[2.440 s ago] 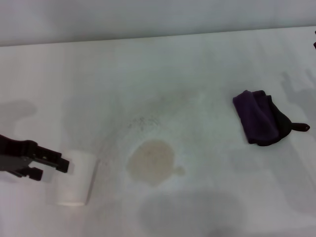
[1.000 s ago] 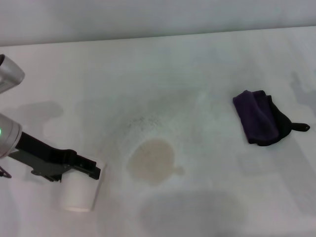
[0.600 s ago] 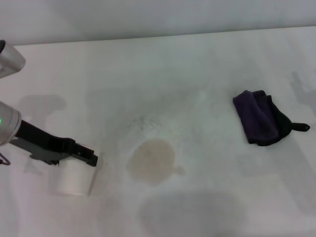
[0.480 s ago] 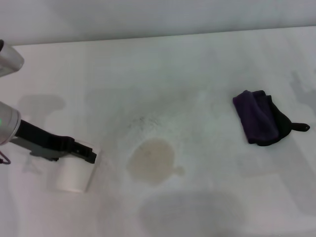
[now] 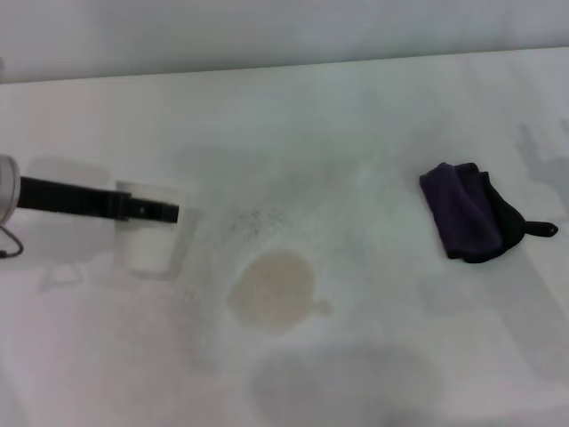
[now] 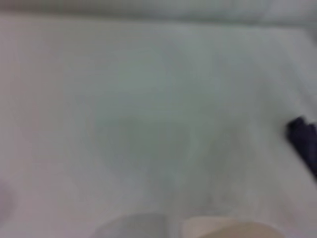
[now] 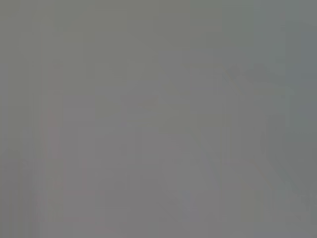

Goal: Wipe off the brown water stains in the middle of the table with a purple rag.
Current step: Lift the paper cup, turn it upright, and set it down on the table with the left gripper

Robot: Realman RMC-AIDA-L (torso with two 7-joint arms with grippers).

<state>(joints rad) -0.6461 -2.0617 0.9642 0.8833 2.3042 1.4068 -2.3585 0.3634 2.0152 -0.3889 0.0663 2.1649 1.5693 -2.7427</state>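
Observation:
The brown water stains (image 5: 272,291) are a pale tan round puddle with a small blob on the white table (image 5: 356,124), near its middle. The purple rag (image 5: 464,221) lies folded to the right of the stain, with a black edge and tail; its edge also shows in the left wrist view (image 6: 303,144). My left gripper (image 5: 165,213) reaches in from the left and is closing on a white paper cup (image 5: 149,240), upright and left of the stain. The right gripper is out of view; the right wrist view shows only plain grey.
A large faint grey shadow patch (image 5: 347,382) lies on the table in front of the stain. Faint dark specks (image 5: 253,221) sit just behind the stain. The table's far edge (image 5: 284,67) runs along the back.
My left gripper has moved the white cup toward the back of the table, away from the front edge. The stain and the rag have not moved.

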